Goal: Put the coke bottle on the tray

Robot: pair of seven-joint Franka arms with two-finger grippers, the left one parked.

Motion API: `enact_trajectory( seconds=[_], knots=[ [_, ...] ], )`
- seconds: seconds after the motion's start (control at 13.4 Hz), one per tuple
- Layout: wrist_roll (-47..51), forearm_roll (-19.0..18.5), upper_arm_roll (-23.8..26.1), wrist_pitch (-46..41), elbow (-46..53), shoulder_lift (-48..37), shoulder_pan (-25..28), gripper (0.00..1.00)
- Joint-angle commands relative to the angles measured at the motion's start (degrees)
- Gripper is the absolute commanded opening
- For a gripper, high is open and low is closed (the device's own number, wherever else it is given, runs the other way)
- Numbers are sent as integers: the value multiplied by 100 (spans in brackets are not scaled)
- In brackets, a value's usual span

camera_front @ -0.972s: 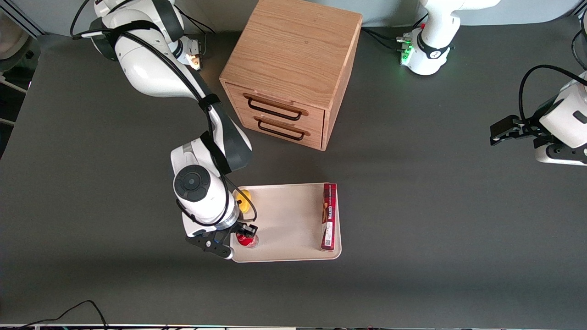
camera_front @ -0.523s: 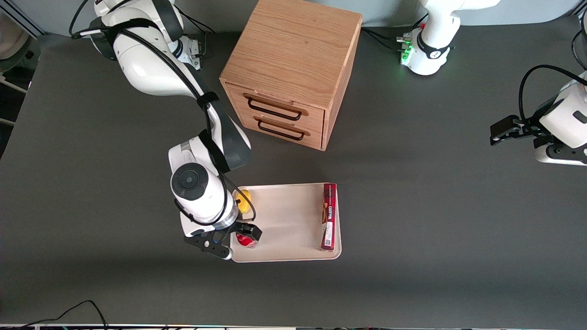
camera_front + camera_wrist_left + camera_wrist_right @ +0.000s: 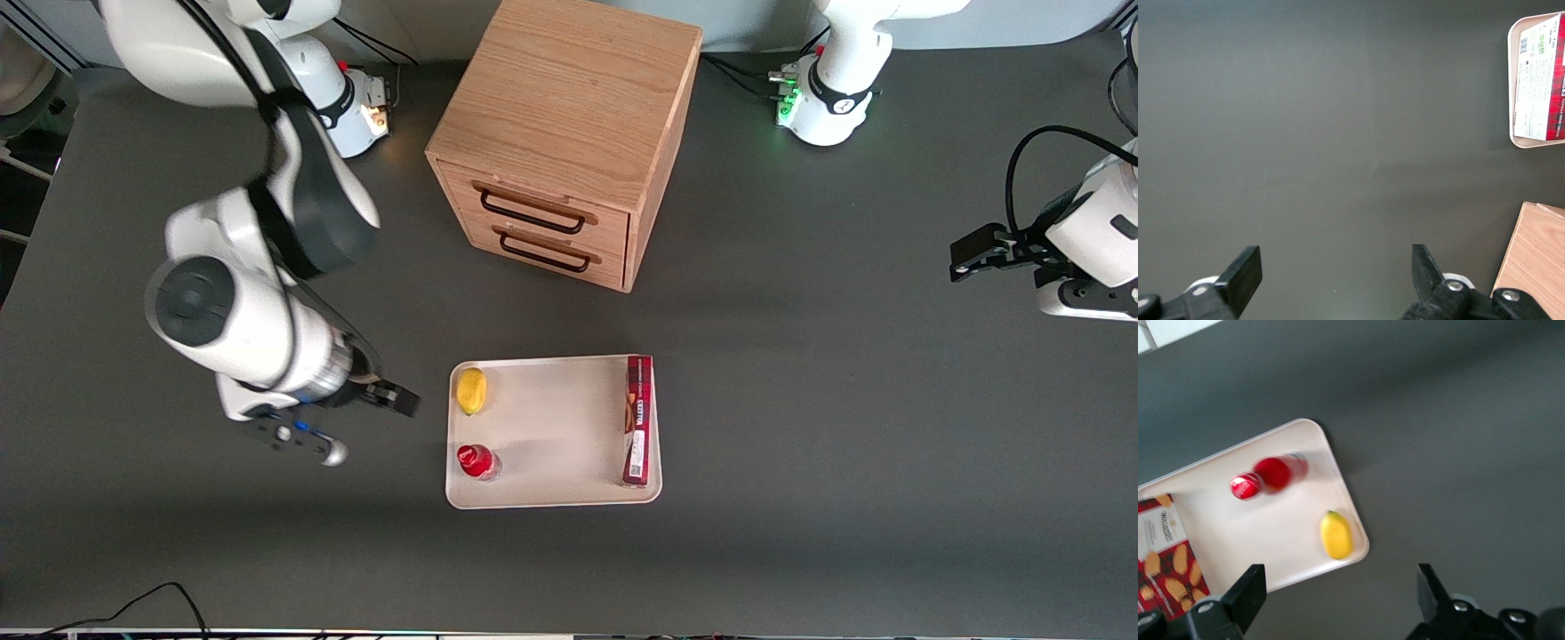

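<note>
I have pulled my gripper [image 3: 360, 425] away from the coke bottle [image 3: 476, 461]; it hangs spread beside the tray [image 3: 551, 427], bottle standing there.

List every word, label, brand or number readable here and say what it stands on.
Red box on the tray: a white band of print, too blurred to read.
Box's pale panel: barcode and fine print, too small to read.
Coke bottle, standing on the tray: no script legible.
Lemon, drawer cabinet: no text.
Claw, open, above the table toward the working arm's end: no markings.
</note>
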Motion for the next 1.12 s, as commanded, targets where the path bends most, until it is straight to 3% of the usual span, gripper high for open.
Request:
enact_trajectory(
  seconds=[0.0, 0.3, 0.52, 0.9, 1.05],
  knots=[
    [-983, 140, 129, 167, -2457, -2162, -504, 100],
    [-2480, 140, 146, 88, -3824, -3774, -1470, 100],
    [-2648, 96, 996, -114, -3712, -4014, -2402, 100],
    [-2648, 87, 964, -886, -2878, -3918, -2387, 100],
    [-2631, 87, 702, -914, -2841, -3900, -2047, 100]
  ],
)
